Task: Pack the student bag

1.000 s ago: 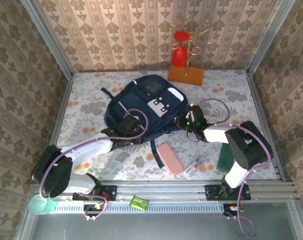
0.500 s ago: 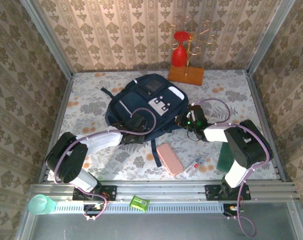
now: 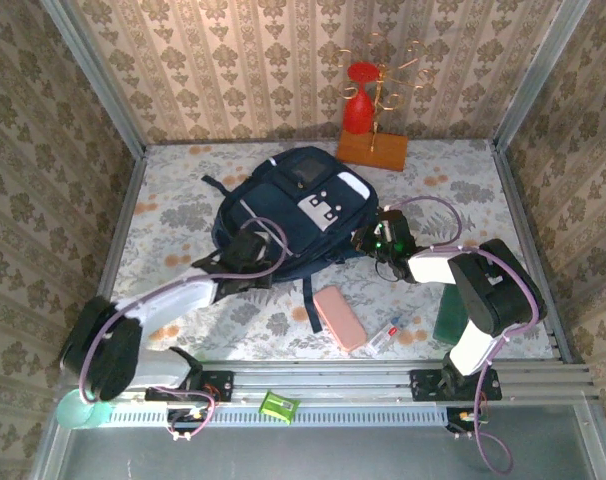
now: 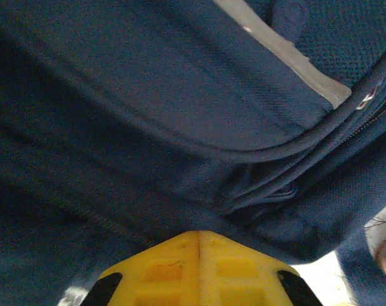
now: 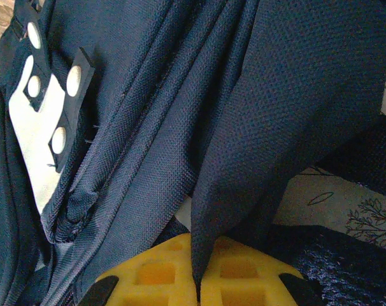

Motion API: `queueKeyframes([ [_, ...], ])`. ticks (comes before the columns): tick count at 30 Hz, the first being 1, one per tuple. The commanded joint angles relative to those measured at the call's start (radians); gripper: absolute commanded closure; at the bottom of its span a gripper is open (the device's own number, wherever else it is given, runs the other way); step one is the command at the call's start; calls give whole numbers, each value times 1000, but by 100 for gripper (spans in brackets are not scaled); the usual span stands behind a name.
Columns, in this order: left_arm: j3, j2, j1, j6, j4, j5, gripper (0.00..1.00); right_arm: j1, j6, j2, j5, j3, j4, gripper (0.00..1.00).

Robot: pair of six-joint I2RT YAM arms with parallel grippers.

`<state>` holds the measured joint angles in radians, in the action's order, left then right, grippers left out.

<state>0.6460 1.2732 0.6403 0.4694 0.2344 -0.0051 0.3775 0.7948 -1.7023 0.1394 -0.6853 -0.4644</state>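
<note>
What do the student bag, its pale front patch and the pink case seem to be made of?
Student bag: woven cloth, probably nylon or polyester, matte; the right wrist view shows a fine grid weave and soft folds.
Front patch: smooth, pale, no visible weave; perhaps faux leather.
Pink case: even surface, rounded corners; material too small to tell.

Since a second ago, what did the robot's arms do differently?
The left fingers swung right, then back left, and closed against the near edge of the student bag. The right fingers stayed pinching a fold of the bag. The bag and the pink case barely moved.
</note>
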Motion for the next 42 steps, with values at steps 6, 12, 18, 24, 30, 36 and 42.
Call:
queueKeyframes([
  [6, -28, -112, -60, -18, 13, 130, 100, 11, -19, -24, 25, 13, 52, 100],
  [12, 37, -79, 43, -159, -3, 10, 74, 11, -23, -29, 28, 10, 53, 100],
  [18, 120, 135, 37, -197, 64, 8, 66, 11, -26, -32, 25, 13, 58, 100],
  [24, 43, 157, 9, -110, 149, 53, 76, 9, -25, -42, 22, 15, 51, 100],
  [30, -72, 153, -58, -38, 89, 130, 76, 9, -15, -66, 29, 13, 35, 100],
  [36, -67, 181, -44, 2, 61, 140, 78, 9, -24, -48, 31, 24, 39, 94],
  [42, -128, -50, -46, 74, -61, 130, 64, 21, -165, 107, -41, -5, 204, 61],
])
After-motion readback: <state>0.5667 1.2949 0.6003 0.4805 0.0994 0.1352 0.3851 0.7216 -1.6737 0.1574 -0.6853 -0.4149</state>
